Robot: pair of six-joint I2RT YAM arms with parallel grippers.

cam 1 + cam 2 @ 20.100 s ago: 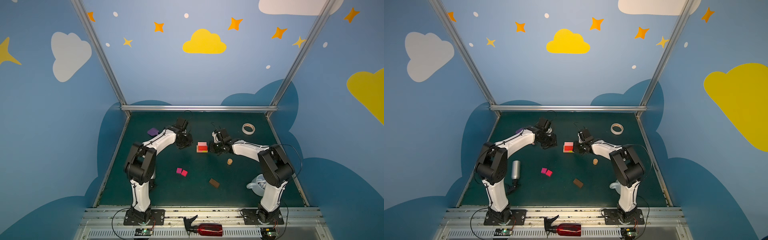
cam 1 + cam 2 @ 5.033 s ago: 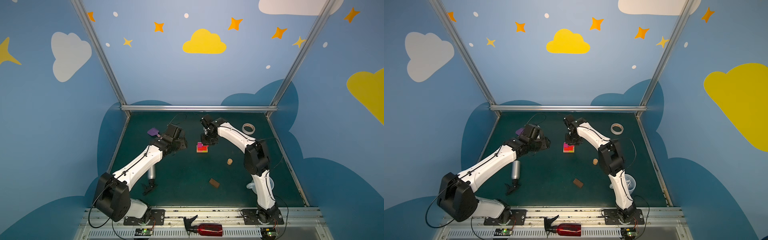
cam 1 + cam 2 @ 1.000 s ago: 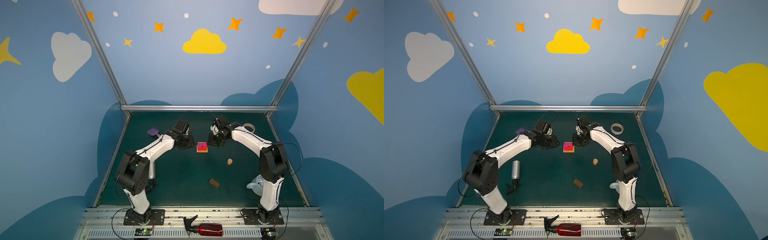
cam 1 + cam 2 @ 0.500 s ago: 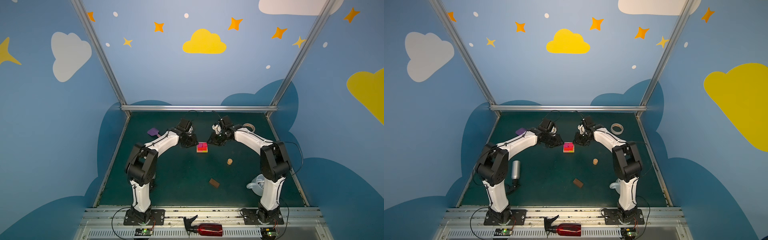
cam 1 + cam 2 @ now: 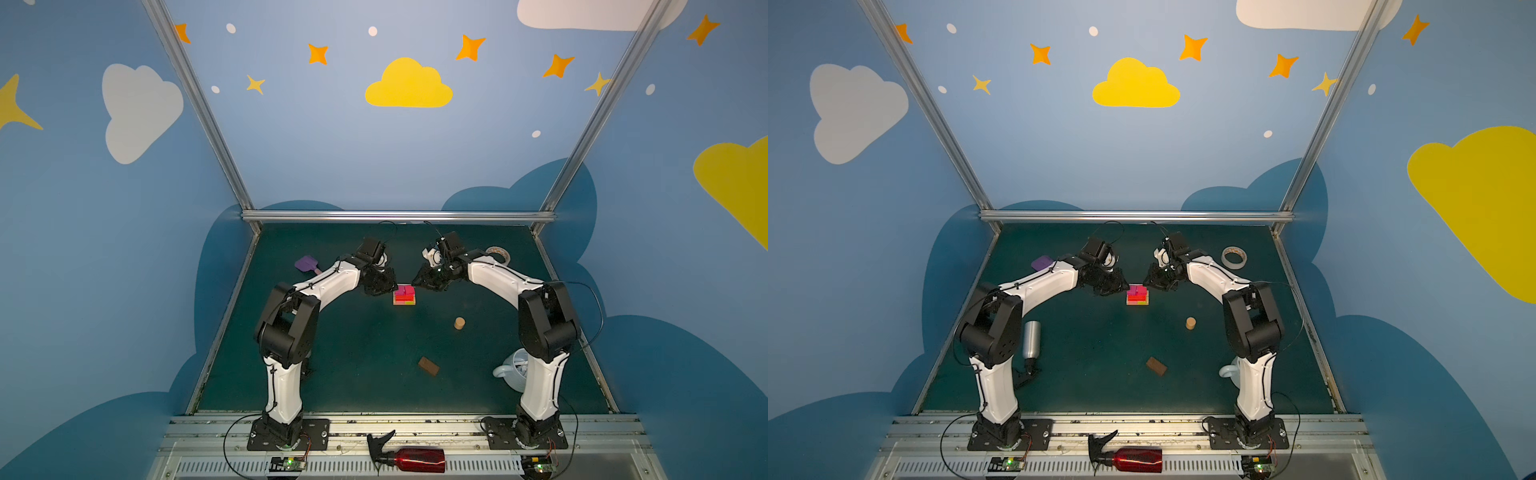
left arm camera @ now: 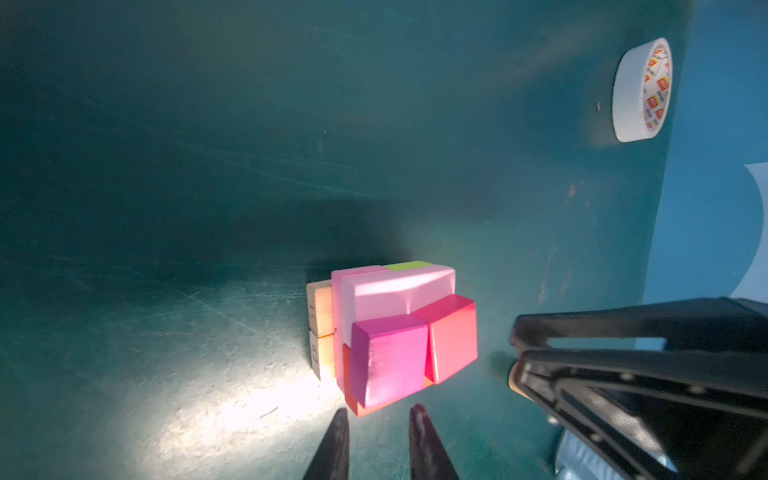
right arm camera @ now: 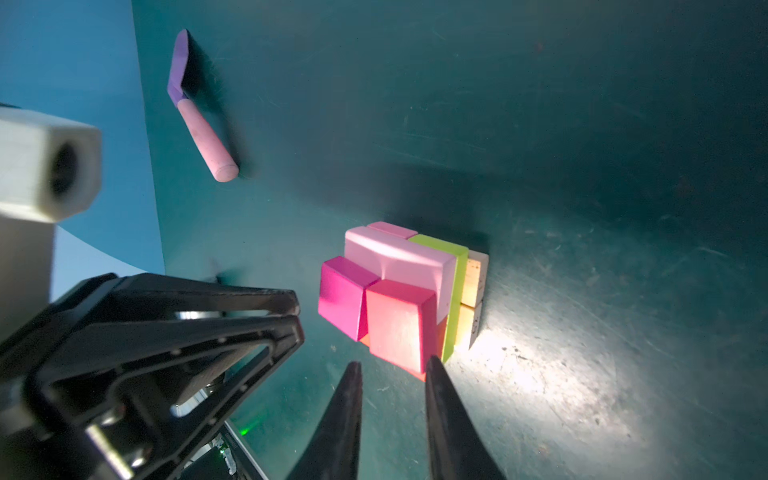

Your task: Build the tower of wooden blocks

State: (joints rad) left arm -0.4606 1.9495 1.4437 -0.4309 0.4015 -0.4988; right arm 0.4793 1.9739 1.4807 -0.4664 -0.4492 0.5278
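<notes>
Tower (image 5: 404,296) (image 5: 1137,296) stands on the green table (image 5: 353,353) near the middle of both top views, toward the far half of the floor. My left gripper (image 5: 388,286) sits just to its left and my right gripper (image 5: 417,282) just to its right, both tips pointing inward at its upper layers. In the left wrist view my left gripper (image 6: 379,415) shows its jaws set narrow with bare table between them and nothing held; the tips are just short of the stack's nearest corner. In the right wrist view my right gripper (image 7: 392,370) is likewise narrow and empty; one finger (image 7: 436,374) overlaps the edge of the red piece, and I cannot tell whether it touches. Stack as observed: tan blocks (image 6: 322,307) at the base, a lime-green bar (image 7: 451,291) above them, a light pink block (image 6: 399,291) over that, and a magenta square (image 6: 388,359) and a red square (image 6: 453,336) side by side on top, slightly out of line with each other. Loose pieces: the tan cylinder (image 5: 459,323) (image 5: 1190,323) stands upright lower right of the tower, well apart; the brown block (image 5: 429,366) (image 5: 1156,366) lies nearer the front edge. Non-task items noted: tape roll (image 5: 1234,257) at the far right of the table, purple spatula (image 5: 305,264) at the far left.
</notes>
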